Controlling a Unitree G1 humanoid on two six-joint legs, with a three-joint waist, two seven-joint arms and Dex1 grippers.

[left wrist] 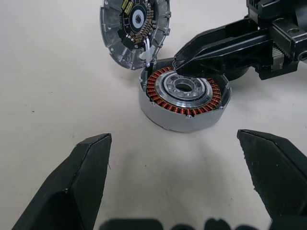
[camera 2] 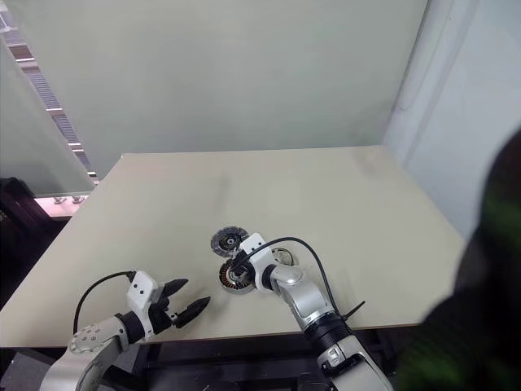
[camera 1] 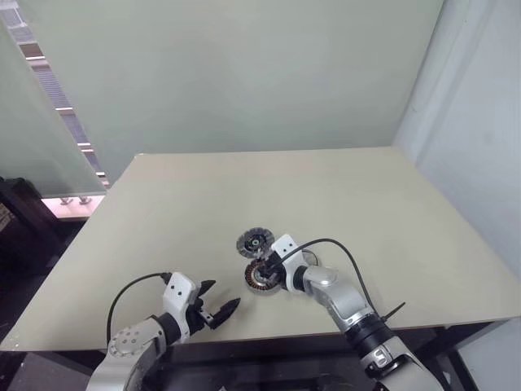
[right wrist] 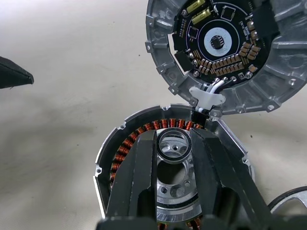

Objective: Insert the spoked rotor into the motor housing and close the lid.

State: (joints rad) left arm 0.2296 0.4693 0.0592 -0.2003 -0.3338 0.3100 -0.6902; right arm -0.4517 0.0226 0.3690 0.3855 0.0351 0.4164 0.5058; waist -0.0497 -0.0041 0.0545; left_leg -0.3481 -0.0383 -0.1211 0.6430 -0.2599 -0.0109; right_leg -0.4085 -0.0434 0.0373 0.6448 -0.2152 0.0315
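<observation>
The motor housing (left wrist: 178, 120), ringed with copper windings, sits open on the table near its front edge. Tied to it by white wires, the lid (left wrist: 136, 28) lies just behind it with its circuit-board side up. My right gripper (right wrist: 173, 143) hovers over the housing's far side, shut on a small metal ring (right wrist: 173, 136). A silver curved edge, the spoked rotor (right wrist: 290, 199), peeks out on the table beside the housing and is mostly cut off. Nearer the front edge and left of the housing, my left gripper (camera 1: 220, 299) stands wide open, holding nothing.
The beige table (camera 1: 366, 204) stretches back to a pale green wall. Its front edge runs just under both arms. The left side drops off to a dark floor. A black cable (camera 1: 342, 248) loops over my right forearm.
</observation>
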